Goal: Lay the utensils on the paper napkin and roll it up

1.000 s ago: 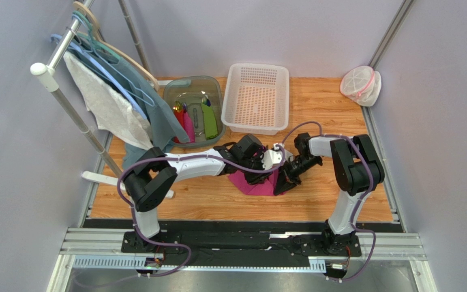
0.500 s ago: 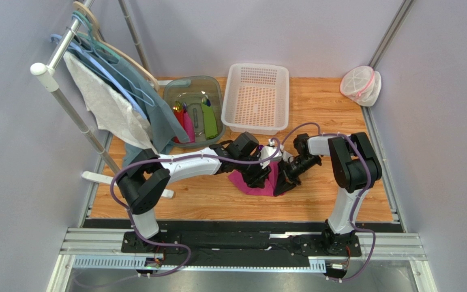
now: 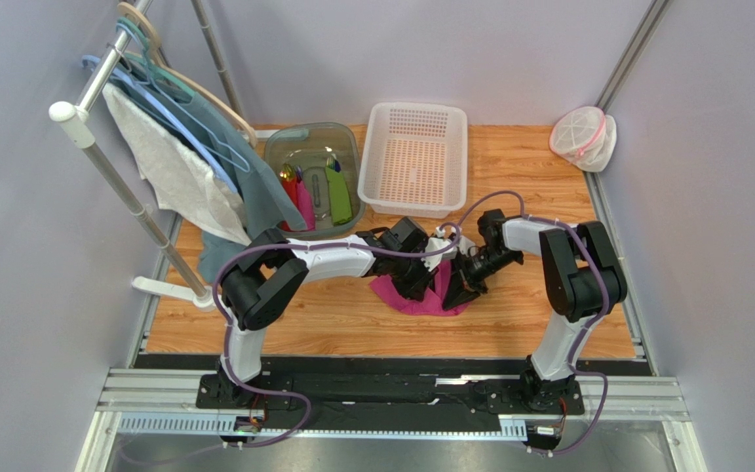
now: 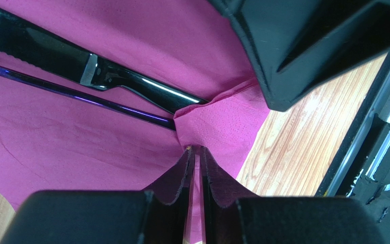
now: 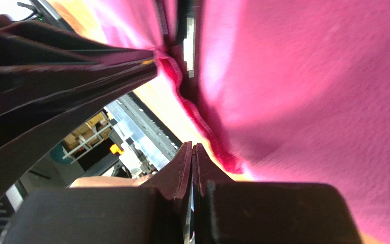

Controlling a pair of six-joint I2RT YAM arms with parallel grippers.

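The left hand has its fingers drawn almost together, with only a thin slit between them. Their tips are at a raised fold in the paper napkin. Whether any paper is caught between them cannot be told. The right hand is fully closed. Its tips lie right at the napkin's scalloped edge, and it is unclear whether they pinch it.

In the left wrist view the black knife and the slim purple spoon lie side by side on the napkin. They run from the upper left toward the centre of the frame. Their near ends slip under the turned-over corner just beyond the left fingertips. The spoon's bowl is out of frame.

From above, the napkin sits crumpled at the centre of the wooden table, between the two hands. Behind it stands a white basket. To the left of the basket is a grey-green tub holding chunky green and pink items. Cloths hang on hangers at the upper left, and a mesh bundle rests at the upper right.
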